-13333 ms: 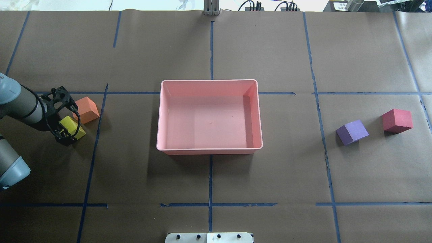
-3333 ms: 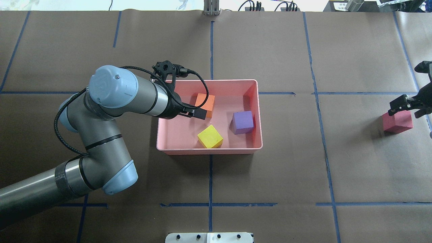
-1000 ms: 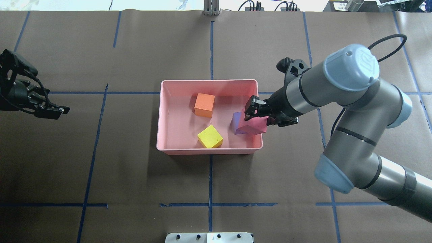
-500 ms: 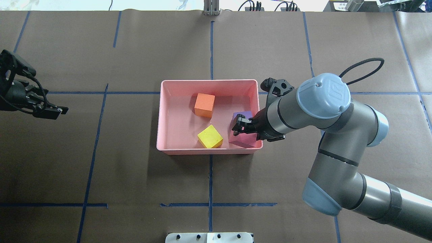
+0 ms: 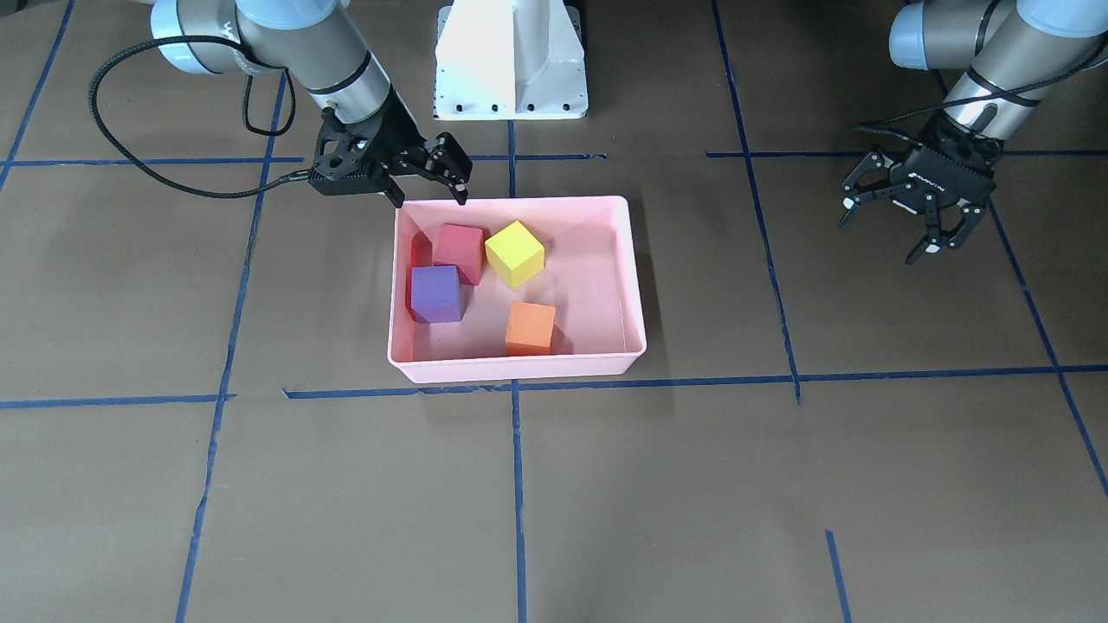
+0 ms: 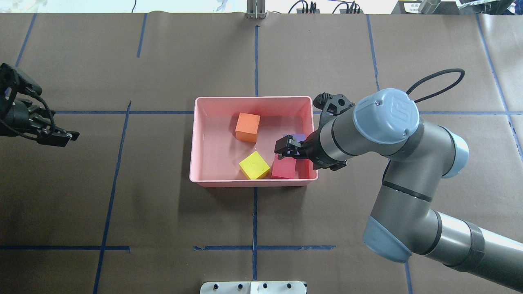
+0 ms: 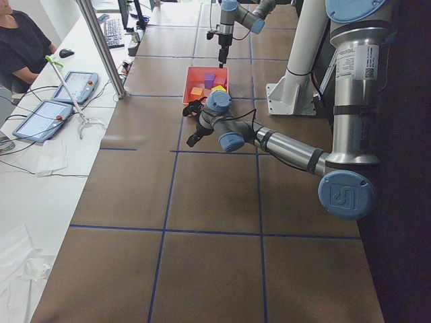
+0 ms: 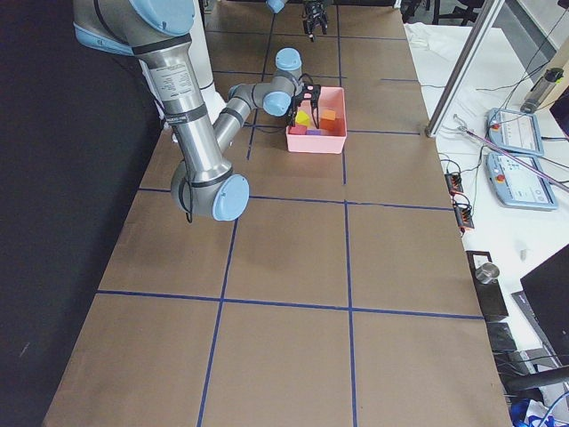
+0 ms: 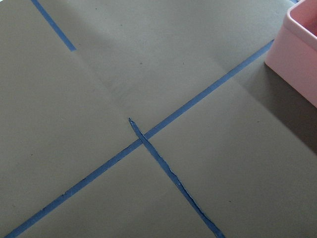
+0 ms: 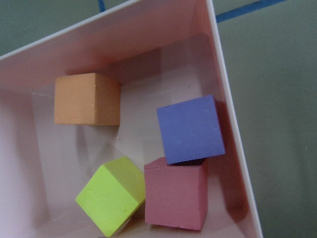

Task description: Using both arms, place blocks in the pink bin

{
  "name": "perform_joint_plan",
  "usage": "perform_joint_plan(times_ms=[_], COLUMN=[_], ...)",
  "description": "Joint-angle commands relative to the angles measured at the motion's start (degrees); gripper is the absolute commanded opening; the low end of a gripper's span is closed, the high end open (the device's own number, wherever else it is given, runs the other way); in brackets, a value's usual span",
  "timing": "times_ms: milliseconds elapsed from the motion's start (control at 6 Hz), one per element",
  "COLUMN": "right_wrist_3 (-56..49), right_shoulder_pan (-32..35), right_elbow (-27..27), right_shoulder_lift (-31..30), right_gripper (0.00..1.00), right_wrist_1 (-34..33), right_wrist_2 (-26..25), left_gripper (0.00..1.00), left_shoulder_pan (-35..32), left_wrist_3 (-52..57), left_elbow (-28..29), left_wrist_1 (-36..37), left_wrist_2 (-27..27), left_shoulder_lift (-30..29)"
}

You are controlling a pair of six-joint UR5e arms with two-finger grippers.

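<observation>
left gripper (image 6: 61,138): wide open, empty, hovering by the counter's left edge | bin (image 6: 253,98): mid-counter, all four blocks inside | orange (image 6: 247,127): toward far wall | yellow (image 6: 254,165): near wall | red (image 6: 283,169): just beside yellow | purple (image 5: 435,292): by right wall | right gripper (image 5: 430,186): fingers spread, empty, above red and purple

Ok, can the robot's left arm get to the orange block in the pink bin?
Probably yes. The orange block sits alone in the pink bin, nothing on top, bare floor around it. The left fingers are open off to one side; the right fingers hang over the opposite corner.
</observation>
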Motion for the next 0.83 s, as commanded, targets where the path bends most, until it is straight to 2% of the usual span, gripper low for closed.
perform_joint_plan(times_ms=[0,167,333,500,667], right_wrist_3=[-7.6,-14.8,-22.0,-30.3,-38.6], right_shoulder_pan=[9.1,14.7,19.4,24.6,27.4], right_elbow=[4.8,6.3,7.9,8.2,8.3], right_shoulder_lift=[-7.2,-12.5,-18.1,-23.0,-28.1], right_gripper=[1.00,1.00,1.00,1.00,1.00], right_wrist_1=[-1.9,-1.8,-1.6,-1.5,-1.2], right_wrist_2=[6.2,11.4,15.3,19.9,21.1], left_gripper=[1.00,1.00,1.00,1.00,1.00], left_shoulder_pan=[-5.6,-11.5,-20.3,-23.6,-26.6], left_wrist_3=[10.8,17.5,23.5,23.8,23.8], left_elbow=[2.1,7.9,13.3,14.2,13.5], left_wrist_1=[0.2,0.4,1.1,6.9,17.9], left_wrist_2=[-4.2,-8.9,-12.0,-12.2,-13.5], left_shoulder_lift=[5.5,6.2,6.2,5.4,3.6])
